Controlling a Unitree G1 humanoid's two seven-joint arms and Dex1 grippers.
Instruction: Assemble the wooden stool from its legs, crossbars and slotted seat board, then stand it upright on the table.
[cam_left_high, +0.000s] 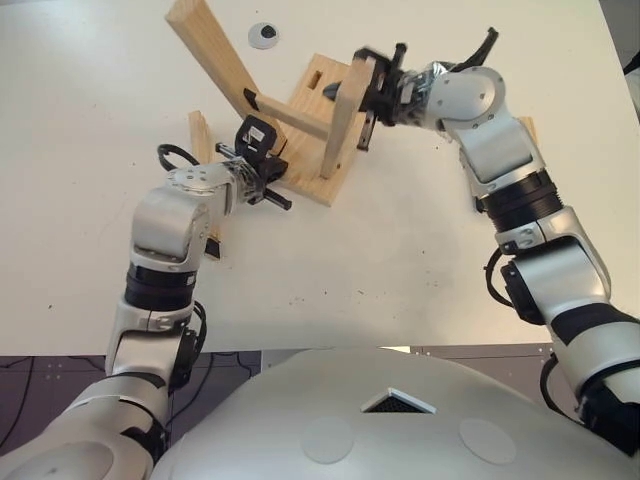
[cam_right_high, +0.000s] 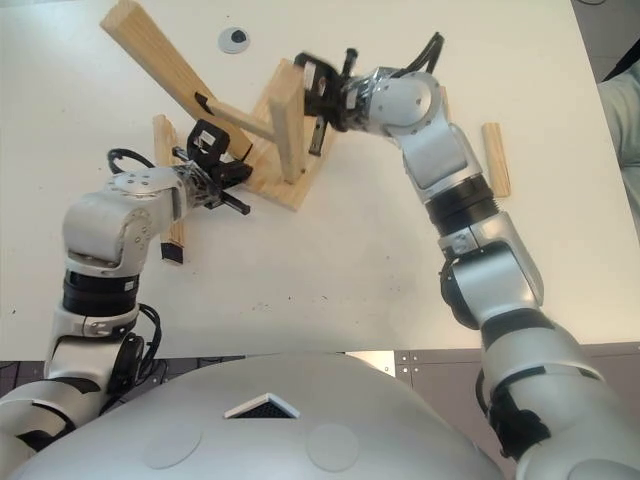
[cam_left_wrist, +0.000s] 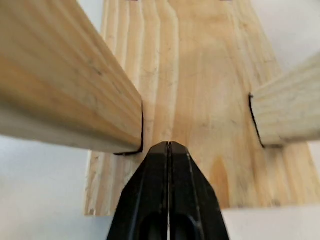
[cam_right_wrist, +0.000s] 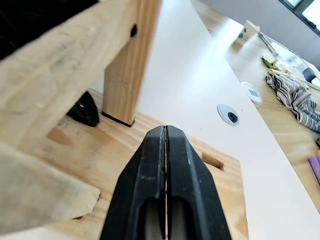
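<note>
The left gripper (cam_left_wrist: 169, 146) and right gripper (cam_right_wrist: 165, 129) are hovering over the seat board (cam_left_wrist: 200, 65), closed and empty. Any nudge is probably threatening to unseat the tilted leg (cam_left_high: 212, 52)

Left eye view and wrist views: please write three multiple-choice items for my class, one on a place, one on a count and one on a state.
1. Where does the round grey cap lie?
A. On the table, beyond the seat board
B. On top of the seat board
C. At the table's near edge

2. How many legs stand in the seat board?
A. One
B. Two
C. Four

3. The left gripper is:
A. Wide open
B. Shut on a leg
C. Shut, with nothing in it

Answers:
1 A: it sits on bare table past the board.
2 B: one tilted and one upright.
3 C: its wrist view shows it closed above the board.
</note>
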